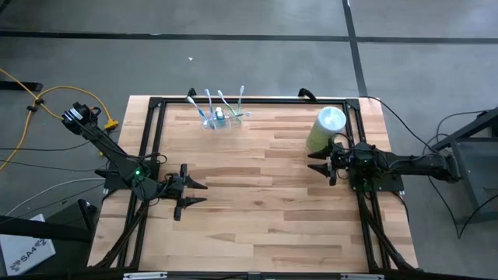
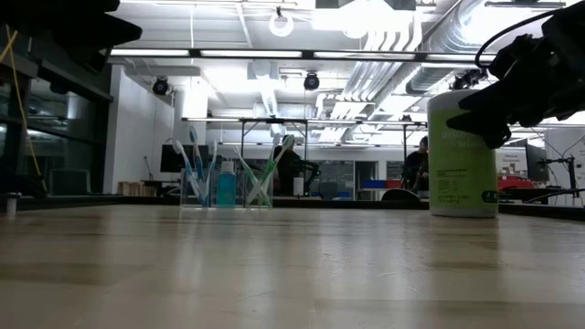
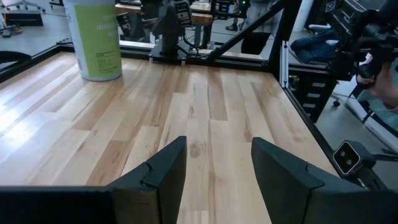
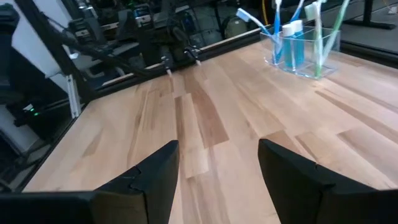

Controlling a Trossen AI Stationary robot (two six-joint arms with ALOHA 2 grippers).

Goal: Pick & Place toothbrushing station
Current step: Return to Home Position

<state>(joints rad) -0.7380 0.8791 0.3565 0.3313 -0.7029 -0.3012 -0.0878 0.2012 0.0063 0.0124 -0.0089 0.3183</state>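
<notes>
One blue bottle (image 4: 293, 45) in toothbrushing station (image 4: 313, 65)

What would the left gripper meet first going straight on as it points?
Nothing close: ahead of the left gripper, jaws open, lies bare table. First in line looks like the black frame rail at the far edge; the right gripper sits just off that line, though depth is unclear.

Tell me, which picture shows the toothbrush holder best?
The right wrist view: the holder is near and clear, with brushes and a blue bottle inside. The high view shows it tiny, the low view far off, side-on. The left wrist view misses it.
</notes>
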